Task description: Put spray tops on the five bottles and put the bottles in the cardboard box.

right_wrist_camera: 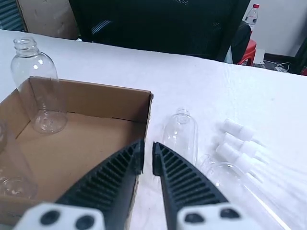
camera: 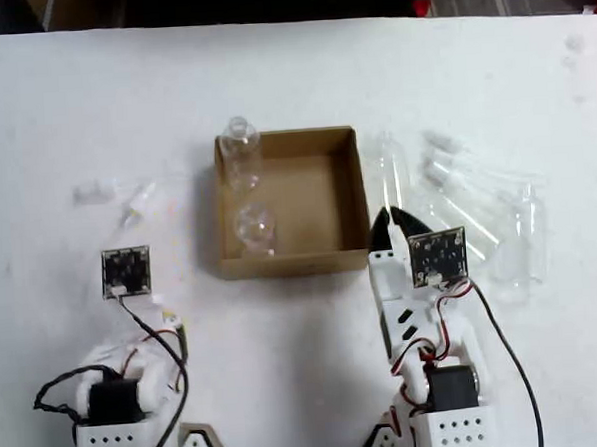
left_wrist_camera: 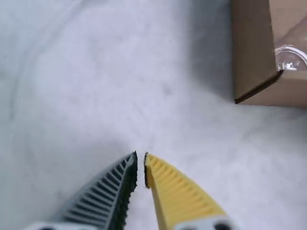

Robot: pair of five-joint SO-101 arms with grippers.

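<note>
Jaws are sitting clenched, empty, on right gripper (right_wrist_camera: 147,158) and left gripper (left_wrist_camera: 140,165); the right should be opening wide around the bottle (right_wrist_camera: 181,134) beside the cardboard box (right_wrist_camera: 91,100).

Likely an office-like workroom, black mesh desk chair (right_wrist_camera: 158,24) behind white table (right_wrist_camera: 216,91), pale wall (right_wrist_camera: 283,19) beyond

— Cardboard box (camera: 293,265) sits mid-picture on the white table (camera: 291,74), with two clear ones inside: a far bottle (camera: 240,146) and a near bottle (camera: 254,229), both by its left wall!

— Right of it, loose bottles (camera: 515,237) lie among spray tops (camera: 446,164). The right gripper (camera: 396,218) hangs just beside the box's near right corner.
</note>
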